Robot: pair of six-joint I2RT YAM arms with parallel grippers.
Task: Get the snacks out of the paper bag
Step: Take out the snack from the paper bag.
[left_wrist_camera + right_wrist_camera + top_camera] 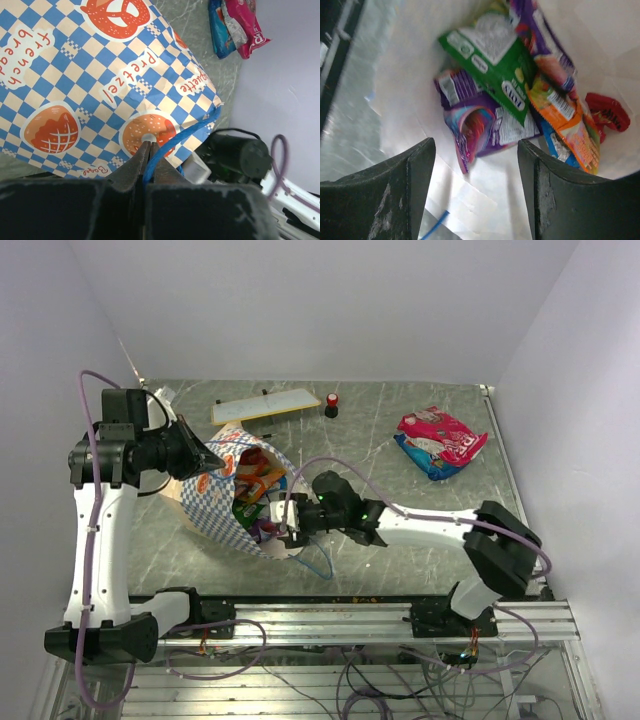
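Note:
The blue-and-white checkered paper bag (215,508) lies on its side, its mouth turned toward the right arm. My left gripper (149,149) is shut on the bag's blue cord handle (176,137), at the bag's upper left edge in the top view (212,462). At the bag's mouth, my right gripper (476,150) is open with nothing between its fingers. Just ahead of it on the cream lining (415,75) lie a purple packet (482,125), a green packet (495,62), an orange packet (567,120) and a red wrapper (609,112). Outside the bag, a magenta packet (442,432) rests on a blue packet (425,458).
A flat white yellow-edged board (265,405) and a small red-and-black knob (331,405) sit near the back wall. The second blue cord handle (318,565) trails on the table below the bag's mouth. The table's right edge runs close to the magenta packet.

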